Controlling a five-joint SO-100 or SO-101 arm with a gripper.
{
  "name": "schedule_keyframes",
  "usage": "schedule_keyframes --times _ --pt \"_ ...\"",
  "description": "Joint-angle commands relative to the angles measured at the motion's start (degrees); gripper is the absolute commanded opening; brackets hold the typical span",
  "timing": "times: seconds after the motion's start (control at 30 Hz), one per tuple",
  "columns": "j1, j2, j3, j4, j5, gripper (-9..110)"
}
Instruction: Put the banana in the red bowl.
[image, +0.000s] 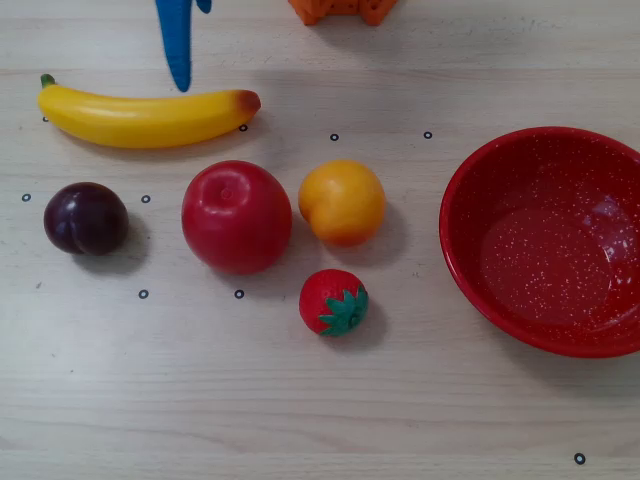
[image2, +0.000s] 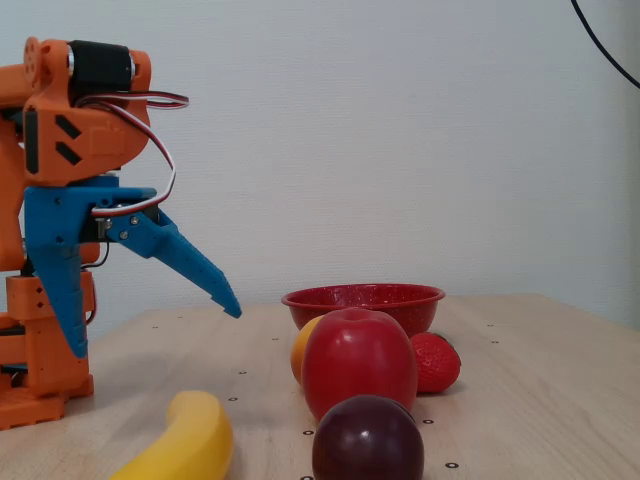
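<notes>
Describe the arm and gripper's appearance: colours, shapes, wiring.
In the fixed view, the arm has an orange plastic body carrying a black motor block, with looping red, white and dark wires. The gripper is blue, with two long tapering pointed fingers. No markings are legible.

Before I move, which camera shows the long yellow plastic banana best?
The overhead view: the long yellow plastic banana lies fully visible, green stem to brown end. The fixed view shows only one end of it, cut off at the bottom edge.

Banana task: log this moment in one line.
gripper: open, above table | banana: on table, ungrasped | red bowl: empty
</notes>
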Motion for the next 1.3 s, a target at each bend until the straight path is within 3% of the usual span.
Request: schedule_keyframes --times 0.0,0.5,1.27 --pt "-1.67 -0.70 -6.86 -0.53 2.29 56" --pt "-11.69 -18.46 -20.92 -5.45 12.22 63" --pt "-10.90 -32.26 -28.74 -9.58 15.47 65"
